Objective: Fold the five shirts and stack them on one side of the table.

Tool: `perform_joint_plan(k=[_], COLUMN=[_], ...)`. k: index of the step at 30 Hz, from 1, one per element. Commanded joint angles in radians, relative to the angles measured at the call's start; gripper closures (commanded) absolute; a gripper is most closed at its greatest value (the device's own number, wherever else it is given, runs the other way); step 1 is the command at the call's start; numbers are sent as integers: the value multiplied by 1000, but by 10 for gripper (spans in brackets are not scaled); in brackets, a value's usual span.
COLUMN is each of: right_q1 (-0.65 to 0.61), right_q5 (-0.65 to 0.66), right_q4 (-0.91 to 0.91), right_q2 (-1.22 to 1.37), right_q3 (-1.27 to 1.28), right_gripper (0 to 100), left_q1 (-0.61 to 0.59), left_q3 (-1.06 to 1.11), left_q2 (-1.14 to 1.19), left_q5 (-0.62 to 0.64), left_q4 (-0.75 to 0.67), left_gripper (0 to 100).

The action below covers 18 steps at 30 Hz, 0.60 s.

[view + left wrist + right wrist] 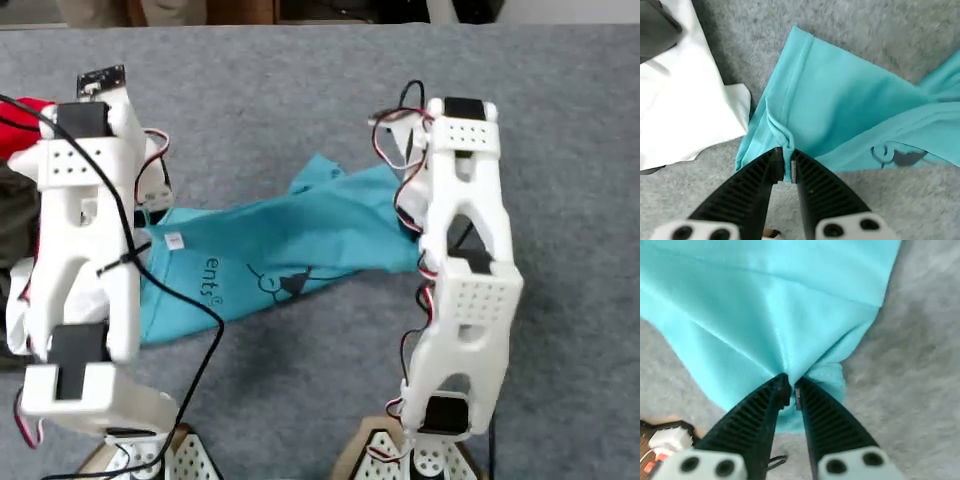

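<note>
Progress looks early: the teal shirt (280,250) lies half-bunched lengthwise across the gray tabletop (250,90). The left arm's jaws are pinched shut on its hem at one end, and the right arm's jaws are clamped on the other end. A white shirt (685,110) and a red garment (25,120) lie beside it; I cannot tell whether they are folded.

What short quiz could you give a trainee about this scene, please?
1. True or false: the left gripper and the right gripper are each shut on the teal shirt.
2. What lies beside the teal shirt near the left gripper? A: a white cloth. B: a yellow cup. C: a book.
3. Fill in: the table has a ___ cover.

Key: 1 true; 2 A; 3 grey.
</note>
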Motion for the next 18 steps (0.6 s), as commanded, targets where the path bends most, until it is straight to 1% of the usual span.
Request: perform_joint_plan(k=[1,6,11,18], right_q1=[7,8,7,15], right_q5=[11,15,69,137], right_q4=[-64,-183,-255,-255], right_q2=[-160,-305,-460,-619], right_q3=[200,504,777,974], right_gripper=[994,994,994,994], left_q1=[-9,-34,-106,-186], left_q3=[91,229,262,264], left_q2=[-130,-196,-197,-197], left_q5=[-57,-109,-176,-245], left_q4=[11,11,11,11], left_gripper=[981,981,981,981])
